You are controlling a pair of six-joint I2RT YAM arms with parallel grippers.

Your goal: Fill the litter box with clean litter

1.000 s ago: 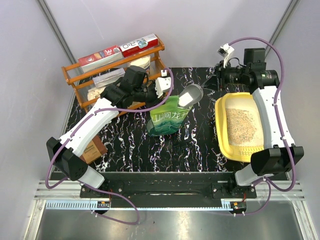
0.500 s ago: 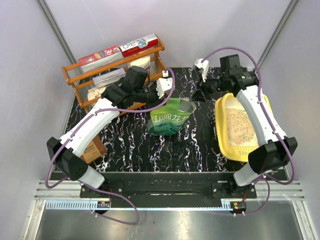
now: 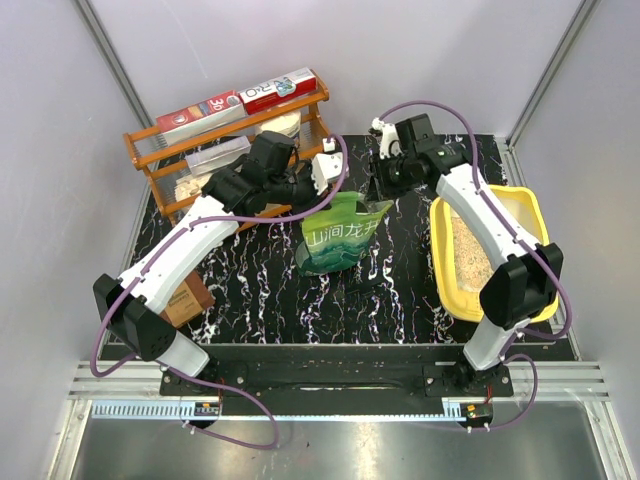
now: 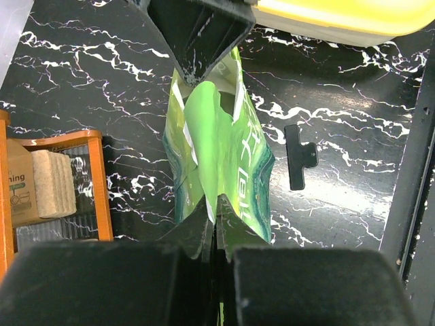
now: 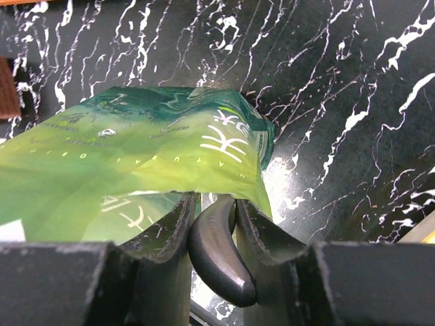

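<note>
— Where was the litter when you froze the feed?
— Some clean litter (image 3: 468, 250) lay pale and sandy in the bed of the yellow litter box (image 3: 445, 275), at the right side of the table (image 3: 250, 270). I judged the rest was inside the green litter pouch (image 3: 335, 240), which stood mid-table just left of the box.
— How did you expect that pouch to handle?
— Soft, floppy walls, slick film, and bottom-heavy from the granules. I reckoned it would buckle or tip if taken by the belly, so the top lip was the place to hold. My left gripper (image 4: 214, 210) was pinched tight on that lip, holding the mouth up.
— And your other arm?
— My right gripper (image 5: 214, 204) was clamped around the handle of the grey scoop (image 5: 219, 248), right at the pouch mouth. I could not tell whether the bowl was inside. The scoop looked stiff and light, but fine grains would pour off at any tilt, so I planned a level carry.
— Anything close by?
— A black clip (image 4: 300, 156) lay flat on the table beside the pouch, and the orange wire rack (image 4: 102, 183) stood off to its far side, neither touching it
</note>
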